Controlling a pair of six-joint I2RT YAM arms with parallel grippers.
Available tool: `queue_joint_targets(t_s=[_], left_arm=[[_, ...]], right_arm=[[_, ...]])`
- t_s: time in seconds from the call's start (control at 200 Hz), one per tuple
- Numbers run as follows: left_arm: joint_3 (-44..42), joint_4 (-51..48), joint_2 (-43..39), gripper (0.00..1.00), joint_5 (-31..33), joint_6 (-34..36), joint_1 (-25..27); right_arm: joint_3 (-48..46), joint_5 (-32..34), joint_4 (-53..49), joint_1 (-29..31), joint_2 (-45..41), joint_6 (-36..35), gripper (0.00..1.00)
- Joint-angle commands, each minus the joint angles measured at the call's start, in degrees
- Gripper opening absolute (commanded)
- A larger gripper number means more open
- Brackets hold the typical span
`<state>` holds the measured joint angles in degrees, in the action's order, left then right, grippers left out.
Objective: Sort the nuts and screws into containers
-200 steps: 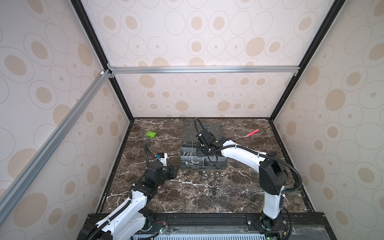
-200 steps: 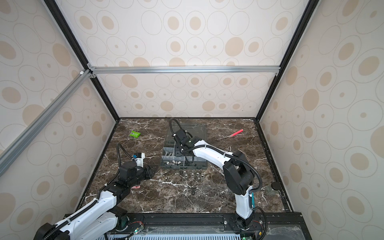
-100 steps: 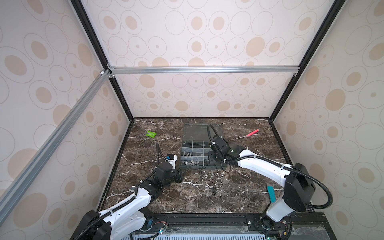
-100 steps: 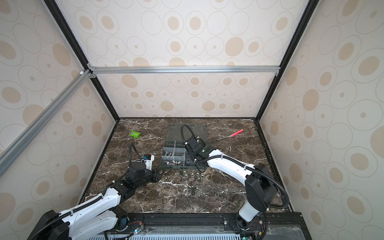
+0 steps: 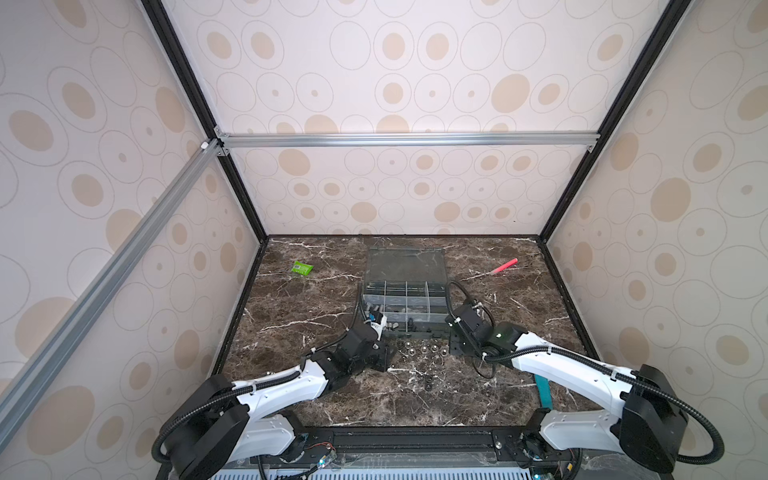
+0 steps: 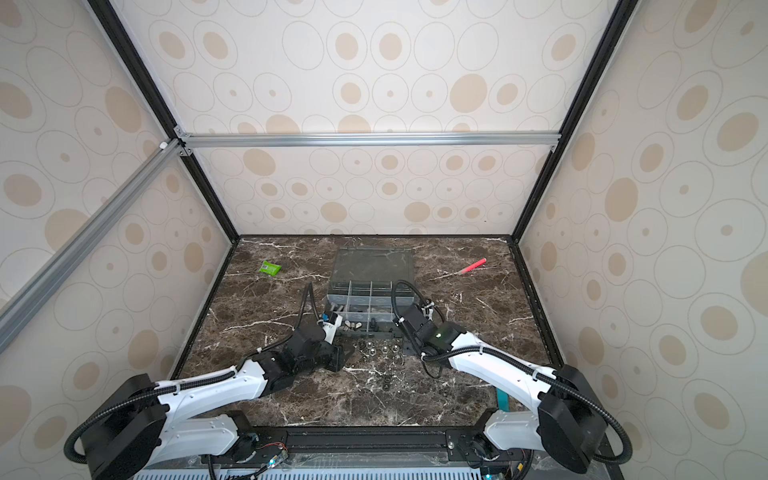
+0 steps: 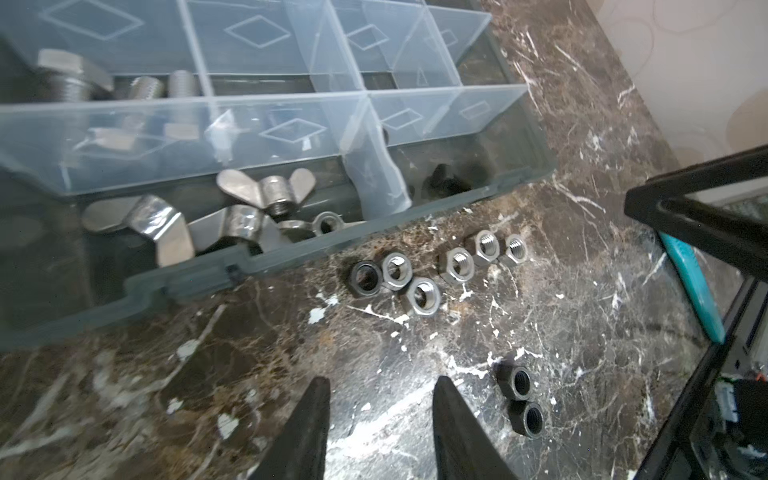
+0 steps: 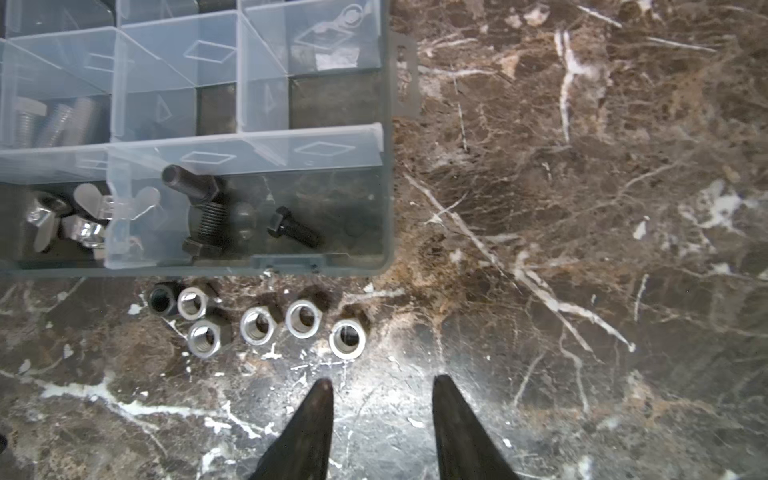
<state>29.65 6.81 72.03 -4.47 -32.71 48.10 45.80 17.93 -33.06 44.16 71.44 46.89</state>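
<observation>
Right wrist view: right end effector point(image 8: 383, 380) narrowly parted, empty, near nuts point(image 8: 246, 332) on worktop point(image 8: 582, 208); left end effector point(image 7: 381, 379) likewise.

You're looking down on the whole tabletop point(image 5: 291, 316) from above; your wrist cameras are both framing the organizer box point(image 7: 291, 253) closely.

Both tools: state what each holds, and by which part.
Nothing is held. The left tool and the right tool are both open and empty.
</observation>
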Motion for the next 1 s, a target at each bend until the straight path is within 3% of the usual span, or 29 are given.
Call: queue_joint_targets(t_s=[0.0,0.55,0.995], left_arm=[[4.9,-2.8,3.3,0.42,1.0,4.4,2.9],[10.1,-5.4,12.7,0.43,-1.2,7.1,11.4],[21.6,-11.0,25.0,0.43,-1.7,10.1,15.4]], right_arm=[[-1.5,2.1,-2.6,-0.3,-2.5,3.4,0.43],[-6.7,5.5,-6.9,-0.3,-10.1,6.9,0.44],[-8.2,6.9,-9.2,-0.3,-14.3,8.8,0.44]])
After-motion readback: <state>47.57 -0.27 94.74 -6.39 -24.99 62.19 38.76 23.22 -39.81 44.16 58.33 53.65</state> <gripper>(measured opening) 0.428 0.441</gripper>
